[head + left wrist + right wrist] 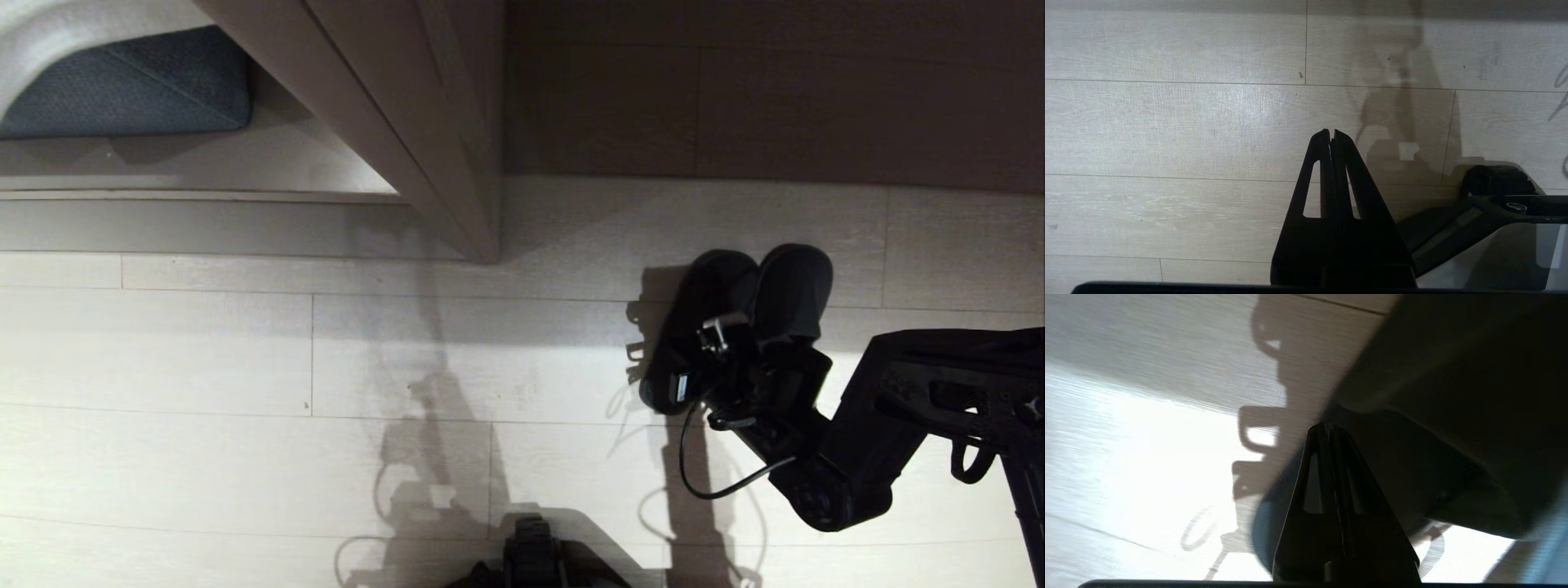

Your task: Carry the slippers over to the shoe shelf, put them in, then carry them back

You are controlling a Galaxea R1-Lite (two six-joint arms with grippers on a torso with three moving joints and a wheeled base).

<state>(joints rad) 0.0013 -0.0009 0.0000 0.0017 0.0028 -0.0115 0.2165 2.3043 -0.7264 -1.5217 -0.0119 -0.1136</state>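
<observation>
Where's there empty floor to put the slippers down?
Bare floor stretches left of the slippers, in front of the cabinet post. It's crowded where the right gripper is over them.

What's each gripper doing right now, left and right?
Left gripper: shut, holding nothing, over bare floor.
Right gripper: shut, holding nothing, over the slippers on the floor.

Wide stretch of pale floor (245,367) lies open out left and centre. Ahead, the wooden cabinet corner (457,163) juts down to the floor; the slippers (735,318) sit just right of it, crowding that side.
</observation>
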